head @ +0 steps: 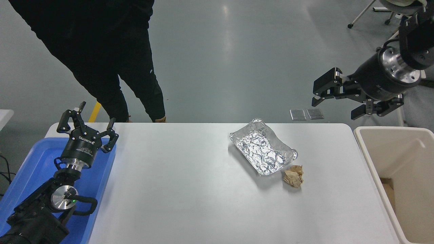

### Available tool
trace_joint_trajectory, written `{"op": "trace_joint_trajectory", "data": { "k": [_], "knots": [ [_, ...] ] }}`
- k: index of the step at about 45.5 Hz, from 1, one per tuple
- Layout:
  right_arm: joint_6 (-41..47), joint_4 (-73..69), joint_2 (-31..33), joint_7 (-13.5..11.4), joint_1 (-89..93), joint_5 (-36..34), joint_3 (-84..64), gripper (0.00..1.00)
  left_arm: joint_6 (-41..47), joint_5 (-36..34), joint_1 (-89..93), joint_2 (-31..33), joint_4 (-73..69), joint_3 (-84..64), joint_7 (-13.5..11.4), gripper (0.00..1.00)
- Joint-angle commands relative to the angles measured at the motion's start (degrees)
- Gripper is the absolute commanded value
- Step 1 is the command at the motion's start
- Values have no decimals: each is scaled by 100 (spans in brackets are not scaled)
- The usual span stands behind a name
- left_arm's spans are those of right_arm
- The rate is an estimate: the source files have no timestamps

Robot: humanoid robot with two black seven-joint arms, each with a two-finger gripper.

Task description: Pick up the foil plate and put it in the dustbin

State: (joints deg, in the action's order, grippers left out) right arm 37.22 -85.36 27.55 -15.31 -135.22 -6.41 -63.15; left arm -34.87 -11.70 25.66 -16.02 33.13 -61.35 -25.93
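From the head view I see my right gripper open and empty, hanging in the air beyond the worktop's far right corner. The foil plate lies flat on the worktop, below and to the left of that gripper, well apart from it. A paper ball sits just beside the plate's near corner. The dustbin stands below the gripper, off the worktop's right edge. My left gripper is parked open over a blue tray. A person stands at the far side.
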Motion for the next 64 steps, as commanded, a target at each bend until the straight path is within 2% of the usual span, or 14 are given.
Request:
{"op": "trace_joint_trajectory", "data": {
  "k": [1, 9, 25, 32, 40, 64],
  "knots": [
    [-48, -95, -206, 1, -14, -36, 5, 100, 6, 1, 0, 2, 0, 0, -9, 98],
    [-276, -69, -180, 1, 469, -36, 110, 100, 6, 1, 0, 2, 0, 0, 0, 98],
    [-1779, 160, -154, -8, 1980, -44, 391, 100, 6, 1, 0, -7, 0, 0, 0, 98],
    [-2509, 327, -154, -8, 2798, -351, 646, 100, 6, 1, 0, 2, 0, 0, -9, 98],
    [-2878, 757, -215, -8, 3826, -721, 1164, 100, -3, 1, 0, -7, 0, 0, -9, 98],
    [-3564, 2049, -962, 1, 5304, -730, 1973, 98, 6, 1, 0, 2, 0, 0, 0, 98]
  ]
}}
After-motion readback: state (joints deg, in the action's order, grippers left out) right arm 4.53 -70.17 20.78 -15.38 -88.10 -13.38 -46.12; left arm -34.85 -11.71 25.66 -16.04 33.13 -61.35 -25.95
